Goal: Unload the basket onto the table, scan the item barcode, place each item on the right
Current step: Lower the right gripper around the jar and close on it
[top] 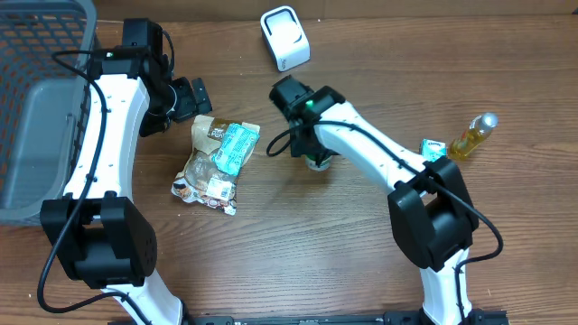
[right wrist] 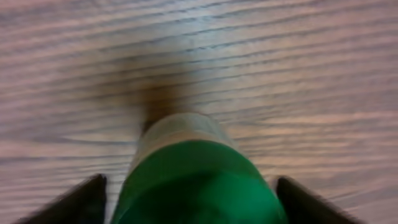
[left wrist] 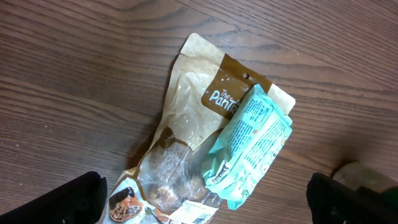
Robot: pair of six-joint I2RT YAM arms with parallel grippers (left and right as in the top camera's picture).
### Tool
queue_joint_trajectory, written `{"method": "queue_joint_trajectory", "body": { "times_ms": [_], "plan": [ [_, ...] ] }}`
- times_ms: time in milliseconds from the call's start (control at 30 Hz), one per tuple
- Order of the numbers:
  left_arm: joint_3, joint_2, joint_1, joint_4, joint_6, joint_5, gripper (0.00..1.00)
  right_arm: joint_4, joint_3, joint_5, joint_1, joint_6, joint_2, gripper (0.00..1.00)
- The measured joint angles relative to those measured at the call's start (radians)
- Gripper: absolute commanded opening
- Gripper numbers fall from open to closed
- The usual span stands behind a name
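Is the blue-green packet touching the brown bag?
Touching. The left wrist view shows the blue-green packet lying on top of the brown bag, overlapping its lower right part.

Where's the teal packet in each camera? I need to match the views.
Overhead: teal packet left of centre, lying on the brown pouch.
Left wrist: right of centre, overlapping the pouch's right edge.
Right wrist: not in it.
Shared landmark: the brown pouch, in overhead and left wrist; table in all.
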Motion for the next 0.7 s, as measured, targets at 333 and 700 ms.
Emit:
{"method": "queue_joint_trajectory", "body": {
  "times_ms": [333,700],
  "plan": [
    [0.0,0.0,0.0,0.0,0.0,0.0,1.0,0.005,-0.003,-0.072,-0.055,0.062,0.0,1.0],
    [0.0,0.0,0.0,0.0,0.0,0.0,1.0,0.033,-0.003,-0.304,-0.129,0.183,0.0,1.0]
  ]
}}
